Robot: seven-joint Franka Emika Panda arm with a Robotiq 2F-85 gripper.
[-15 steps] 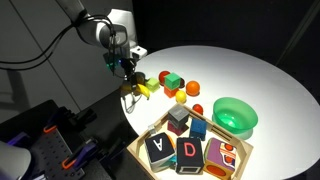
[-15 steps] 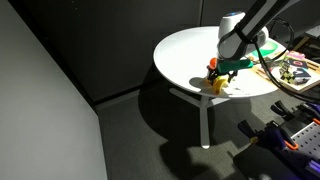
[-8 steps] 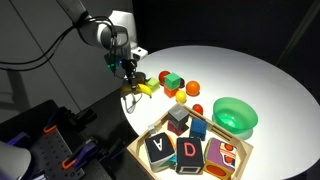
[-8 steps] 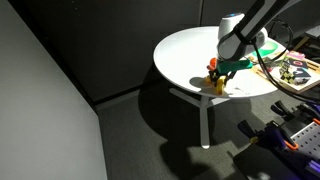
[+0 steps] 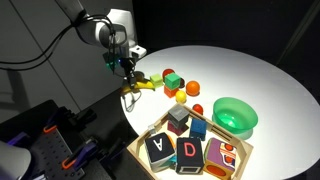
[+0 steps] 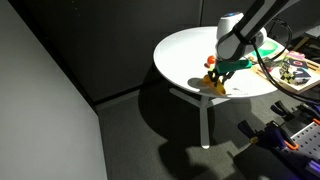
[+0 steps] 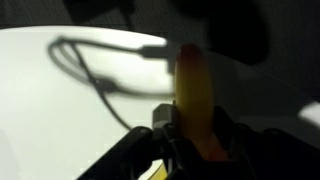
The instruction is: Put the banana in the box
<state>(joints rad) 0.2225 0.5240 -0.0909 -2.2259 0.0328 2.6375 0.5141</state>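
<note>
White desk (image 5: 240,70), left edge: end effector (image 5: 130,91) pinching the banana (image 5: 144,87) has yet to raise it before carrying it to the box (image 5: 136,149).

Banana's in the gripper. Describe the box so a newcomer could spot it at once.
On the round white table, look at the edge nearest the camera in an exterior view, just beside the green bowl. The box is the shallow rectangular light-wood tray holding lettered blocks, the only flat wooden container there.
</note>
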